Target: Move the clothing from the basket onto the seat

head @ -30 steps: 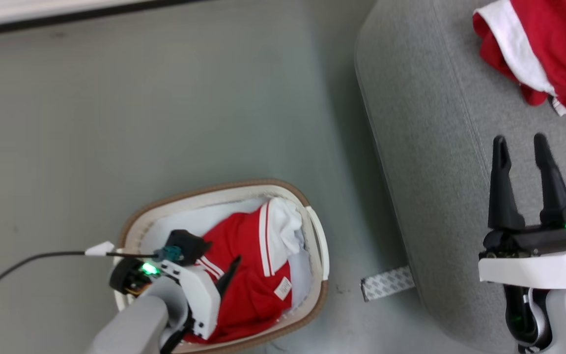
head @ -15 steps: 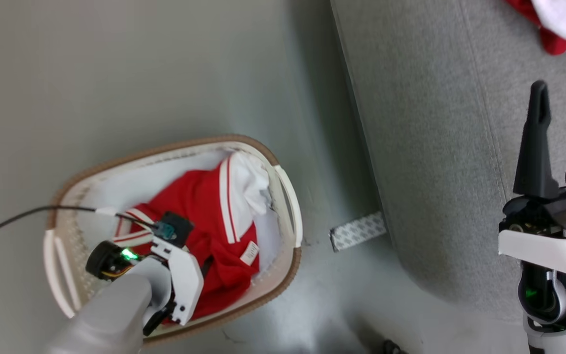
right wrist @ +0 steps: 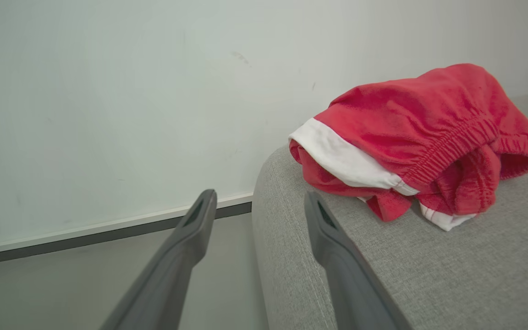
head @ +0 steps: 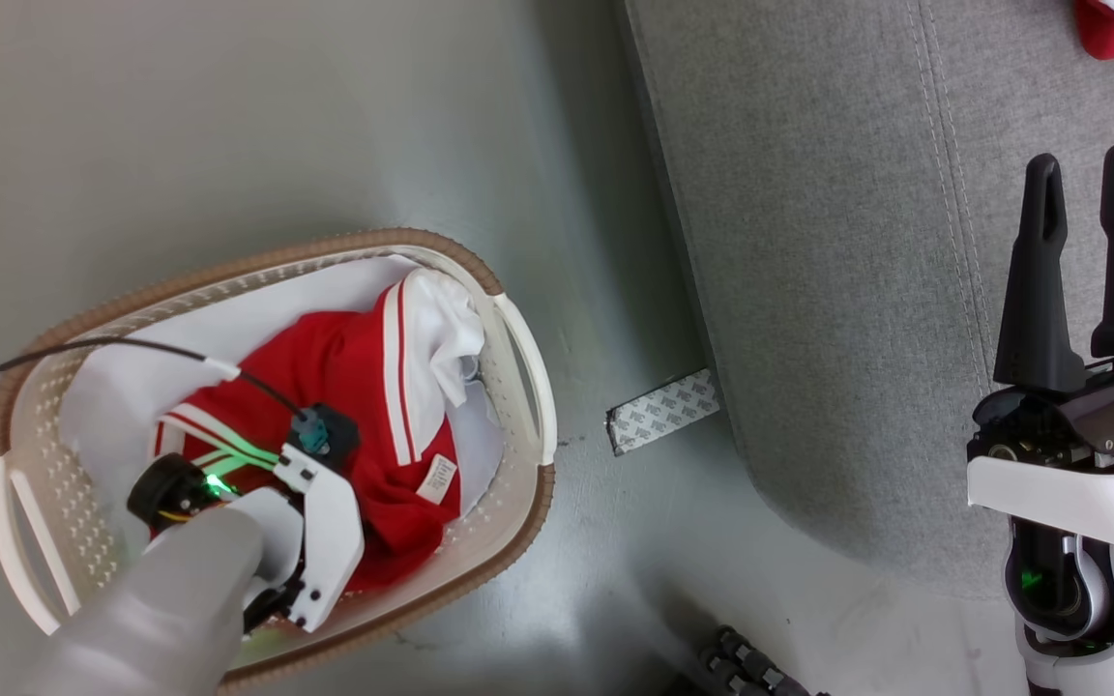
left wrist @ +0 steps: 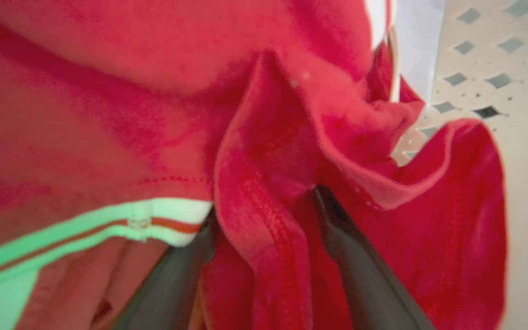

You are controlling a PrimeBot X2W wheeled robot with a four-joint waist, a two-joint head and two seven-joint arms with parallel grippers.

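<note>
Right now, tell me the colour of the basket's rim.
Brown: the basket's rim shows best in the head view.

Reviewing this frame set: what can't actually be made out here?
- Left pincer tips, left wrist view: buried in folds of the basket clothing.
- Second garment on the seat, head view: cut off by the top edge.
- Basket floor, head view: covered by clothing.

Soft red clothing [head: 344, 367], perforated plastic basket [head: 518, 358], woven-cloth seat [head: 828, 290].
</note>
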